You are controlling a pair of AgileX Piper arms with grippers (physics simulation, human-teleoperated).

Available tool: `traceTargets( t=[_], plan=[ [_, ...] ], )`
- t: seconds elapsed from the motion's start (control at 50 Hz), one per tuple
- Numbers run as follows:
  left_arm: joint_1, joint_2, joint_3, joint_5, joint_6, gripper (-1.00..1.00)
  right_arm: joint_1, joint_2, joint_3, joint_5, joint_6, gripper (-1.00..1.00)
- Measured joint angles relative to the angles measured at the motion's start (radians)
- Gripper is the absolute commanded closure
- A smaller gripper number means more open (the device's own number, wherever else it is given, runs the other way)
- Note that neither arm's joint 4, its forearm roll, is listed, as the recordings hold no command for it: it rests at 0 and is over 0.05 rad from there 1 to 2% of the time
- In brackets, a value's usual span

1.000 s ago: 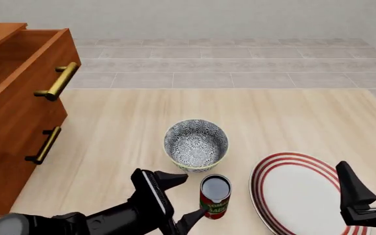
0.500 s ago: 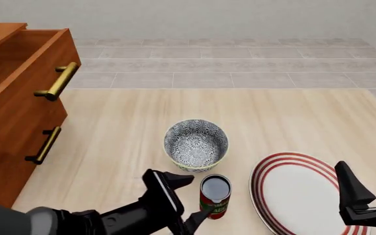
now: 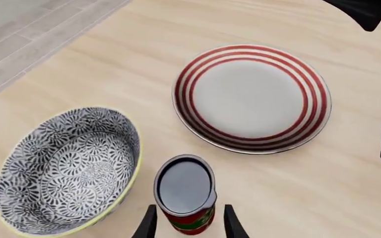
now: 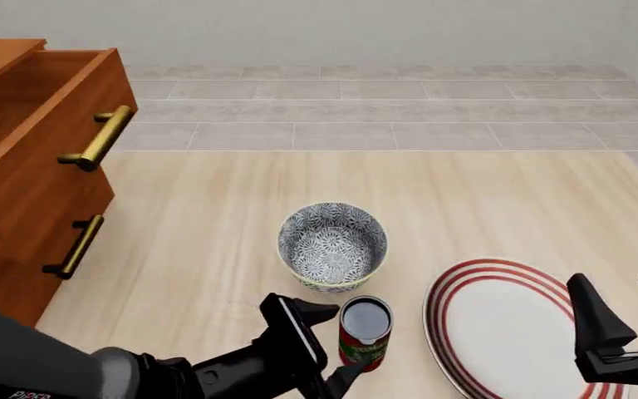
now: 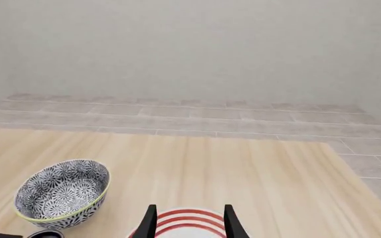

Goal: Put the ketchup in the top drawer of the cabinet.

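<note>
Ketchup: upright on the table, just in front of the patterned bowl and left of the striped plate; near the bowl, not touching it as far as I can tell.

Left gripper: mine, jaws spread, one finger on either side of the can's lower body. In the left wrist view the fingertips flank the label with a sliver of gap on each side, so I judge no contact yet.

Right gripper: parked over the near edge of the plate, jaws apart, holding nothing.

Handling estimate: a rigid cylinder, probably light to moderate in weight. It should not deform under squeeze. The label wall looks smooth, so a shallow pinch may slip or let the can rotate.

Grip location: mid-height on the red label, fingers square across the diameter, below the shiny dark top. Avoid the rim; a high grip would let the can swing.

Risk: a finger closing off-centre could nudge the can into the bowl or tip it.

Top drawer: pulled out from the cabinet at far left, well apart from the can; interior visible and open to receive it.
</note>
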Motion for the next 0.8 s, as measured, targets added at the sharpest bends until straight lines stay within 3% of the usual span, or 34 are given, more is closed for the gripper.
traceTargets(
  t=[0.8],
  plan=[
    [0.005,0.078,-0.077,0.012,-0.007,-1.0,0.005,0.033,0.0,-0.016,0.007,-1.0]
  ],
)
